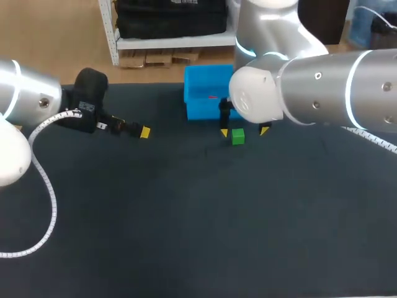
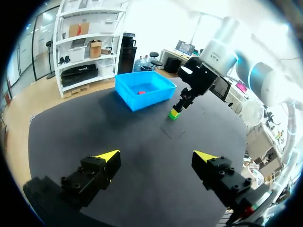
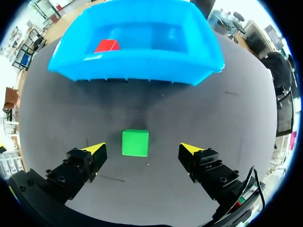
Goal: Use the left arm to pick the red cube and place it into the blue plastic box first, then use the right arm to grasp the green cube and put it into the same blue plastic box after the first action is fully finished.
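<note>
The red cube (image 3: 107,46) lies inside the blue plastic box (image 3: 137,66), which stands at the table's far middle (image 1: 201,102). The green cube (image 1: 238,136) rests on the dark mat just in front of the box. My right gripper (image 1: 244,131) hangs open over the green cube (image 3: 135,143), one yellow tip on each side of it and neither touching. My left gripper (image 1: 139,131) is open and empty at the left of the table, well away from the box. From the left wrist, the box (image 2: 142,97), the red cube (image 2: 141,92) and the green cube (image 2: 174,114) show far ahead of that gripper (image 2: 158,156).
A dark mat (image 1: 186,217) covers the table, bare across its near half. A white ribbed cable (image 1: 48,192) hangs from my left arm over the left side.
</note>
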